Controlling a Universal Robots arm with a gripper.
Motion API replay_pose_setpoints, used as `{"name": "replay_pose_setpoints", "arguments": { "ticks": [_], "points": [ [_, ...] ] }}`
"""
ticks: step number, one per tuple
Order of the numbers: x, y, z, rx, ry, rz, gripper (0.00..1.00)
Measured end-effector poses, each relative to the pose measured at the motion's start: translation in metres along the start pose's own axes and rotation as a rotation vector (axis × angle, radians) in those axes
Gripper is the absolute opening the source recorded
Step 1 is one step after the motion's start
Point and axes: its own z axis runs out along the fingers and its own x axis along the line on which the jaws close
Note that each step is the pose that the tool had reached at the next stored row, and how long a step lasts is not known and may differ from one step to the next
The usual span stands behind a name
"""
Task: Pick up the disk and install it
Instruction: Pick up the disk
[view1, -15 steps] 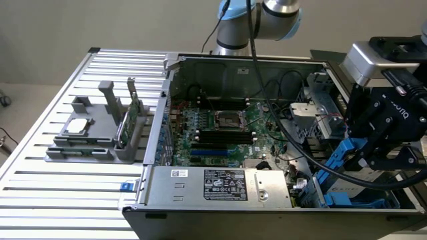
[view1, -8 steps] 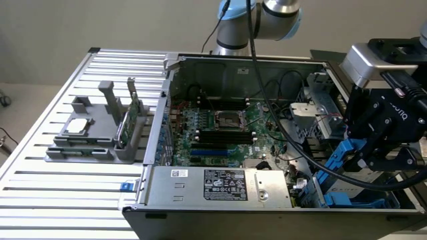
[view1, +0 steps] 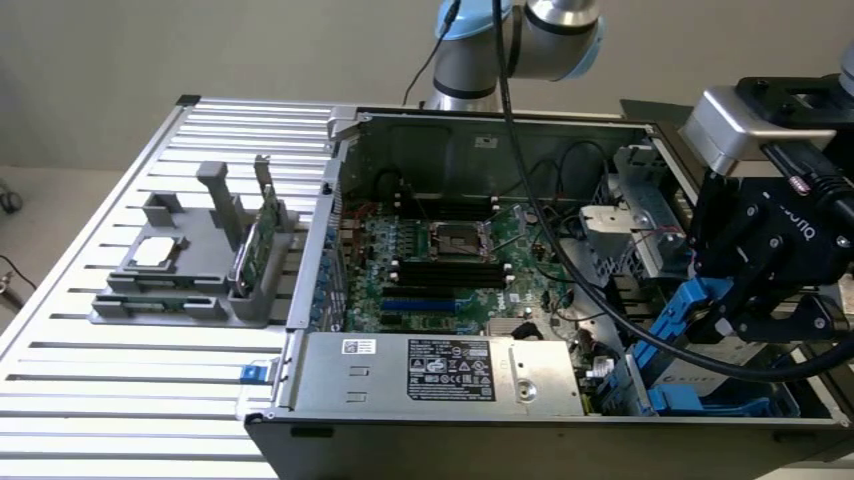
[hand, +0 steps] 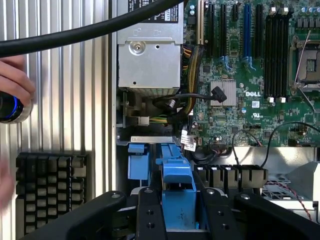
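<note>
You're mid-install: the black two-finger gripper (hand: 181, 212) looks clamped on the blue-railed silver-grey metal disk (hand: 176, 172), at four o'clock of the open grey computer case (view1: 400, 130) in the exterior view. Seating it likely needs square alignment.

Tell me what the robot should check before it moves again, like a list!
1. The disk held by the gripper: ok.
2. The gripper at the drive bay end of the computer case: ok.
3. The disk lined up with the bay: cannot tell.
4. A person's hand away from the case: not ok, it is beside it.
5. The black cable clear of the bay: cannot tell.
</note>
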Motion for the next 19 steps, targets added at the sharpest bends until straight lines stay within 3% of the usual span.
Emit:
{"name": "replay_pose_setpoints", "arguments": {
  "ticks": [6, 19],
  "points": [
    [0.0, -0.0001, 0.001, 0.0, 0.0002, 0.0, 0.33],
    [0.0, 0.001, 0.0243, 0.0001, 0.0002, 0.0, 0.33]
  ]
}}
